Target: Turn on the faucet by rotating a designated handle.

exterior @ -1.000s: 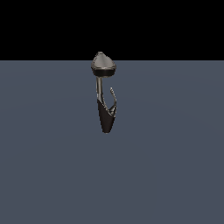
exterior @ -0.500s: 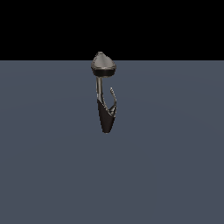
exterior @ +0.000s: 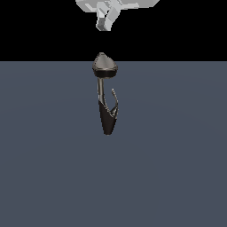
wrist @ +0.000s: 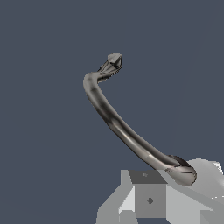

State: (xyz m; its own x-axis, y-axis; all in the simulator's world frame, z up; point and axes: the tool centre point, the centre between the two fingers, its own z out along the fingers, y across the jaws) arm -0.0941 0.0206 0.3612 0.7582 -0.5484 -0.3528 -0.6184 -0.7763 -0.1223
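A flat slate-grey floor (exterior: 53, 177) is lying under blackness; the faucet (exterior: 106, 97) is standing mid-floor. The gripper (exterior: 105, 22) is hovering above, holding nothing, opening unclear. Approach, I'd judge; next it needs reaching the handle (exterior: 115, 101).

Only non-task item I see: flat slate-grey floor (exterior: 177, 168), black background (exterior: 44, 26) above its edge.

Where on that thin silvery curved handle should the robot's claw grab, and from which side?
Probably near the free tip of the thin silvery curved handle, approaching from the exterior view's right. It branches off the dark glossy faucet on that side, and the gap to the stem is widest at the tip. The white gripper hangs above.
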